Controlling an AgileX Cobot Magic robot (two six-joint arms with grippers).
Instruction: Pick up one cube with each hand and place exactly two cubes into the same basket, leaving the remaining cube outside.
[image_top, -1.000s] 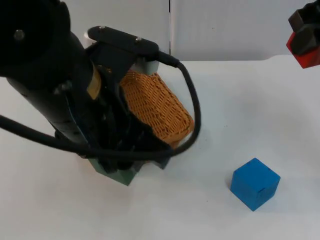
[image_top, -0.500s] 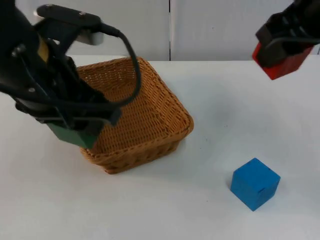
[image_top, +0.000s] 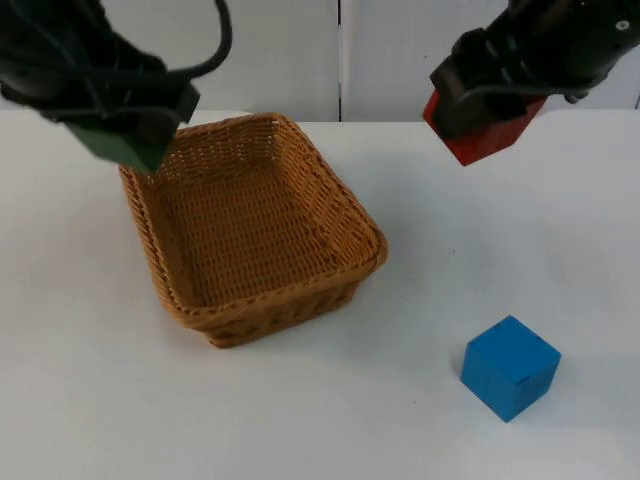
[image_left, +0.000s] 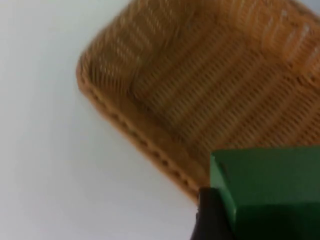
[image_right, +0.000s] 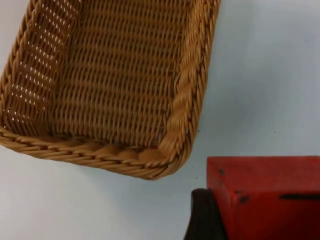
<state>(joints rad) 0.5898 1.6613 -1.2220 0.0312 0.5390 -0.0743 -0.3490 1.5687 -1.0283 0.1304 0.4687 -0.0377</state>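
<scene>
Green cube is clamped, apparently, in left gripper above basket rim; red cube clamped in right gripper. Blue cube lies apart.

basket left, loose cube right, nearer front

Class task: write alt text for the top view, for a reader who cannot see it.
The left gripper holds a green cube above the empty wicker basket's far left rim; the right gripper carries a red cube beside it. A blue cube sits on the table.
</scene>
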